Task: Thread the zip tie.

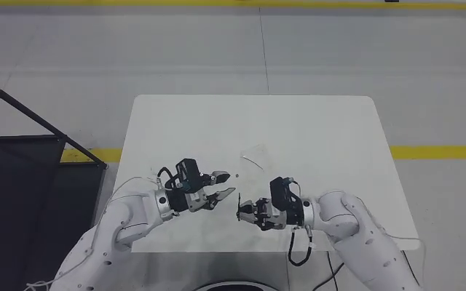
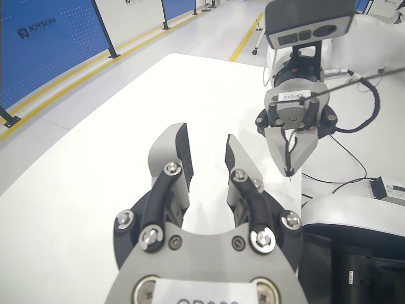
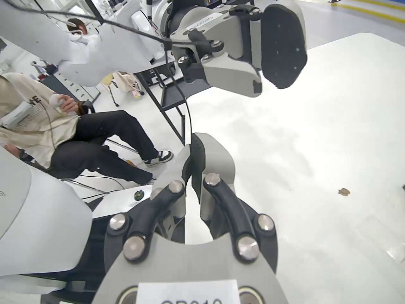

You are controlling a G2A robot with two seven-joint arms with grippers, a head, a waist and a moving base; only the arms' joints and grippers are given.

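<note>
Closest to the lens, the left gripper (image 2: 205, 156) hung over the white worktop (image 1: 320, 131), its fingers (image 2: 167, 153) spread apart with nothing between them. Facing it, just beyond, the right gripper (image 2: 288, 159) had its fingers pressed together on a thin black zip tie (image 1: 240, 211), held above the worktop's near edge between the two grippers. From above, the tie's short visible length ran crosswise to the right fingers, roughly away from the robot, and a small tip poked out past the fingertips. Which end carried the head could not be told. The step in hand looked to be taking the free end. The left fingers would likely need to line up with the strap's long axis and close near its tip without bending it, while the right pinch held firm against twisting.
</note>
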